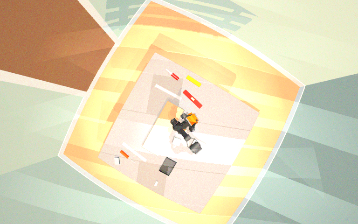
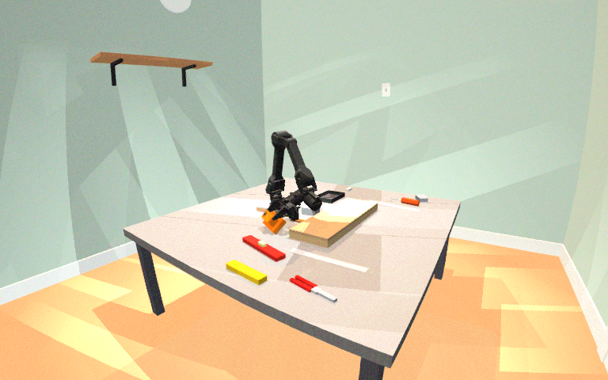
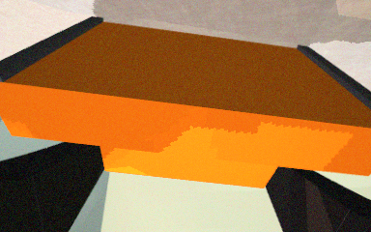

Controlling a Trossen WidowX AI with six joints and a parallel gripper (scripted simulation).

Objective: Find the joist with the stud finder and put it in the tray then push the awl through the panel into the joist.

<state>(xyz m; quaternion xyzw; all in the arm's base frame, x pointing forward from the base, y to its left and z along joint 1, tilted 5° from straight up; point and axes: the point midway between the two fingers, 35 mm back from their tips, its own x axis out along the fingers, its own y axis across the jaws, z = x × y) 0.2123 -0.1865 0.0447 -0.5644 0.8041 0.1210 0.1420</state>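
The orange stud finder (image 1: 192,118) (image 2: 274,222) (image 3: 193,72) is tilted and held in the air, off the end of the panel. My gripper (image 1: 189,122) (image 2: 279,216) (image 3: 188,146) is shut on it, with a dark finger at each side in the wrist view. The wooden floor panel (image 1: 158,137) (image 2: 343,219) lies beside the arm, partly hidden by it in the top view. The black tray (image 1: 168,166) (image 2: 332,195) is empty. An orange-handled tool (image 1: 124,154) (image 2: 410,201) with a thin shaft, perhaps the awl, lies beyond the panel's other end.
A red bar (image 1: 197,103) (image 2: 273,253), a yellow block (image 1: 193,80) (image 2: 245,271) and a red-handled tool (image 1: 171,74) (image 2: 305,283) lie on the stud finder's side. White strips (image 1: 166,91) (image 1: 134,151) lie off both panel ends. A grey block (image 1: 116,160) (image 2: 421,197) is near the orange-handled tool.
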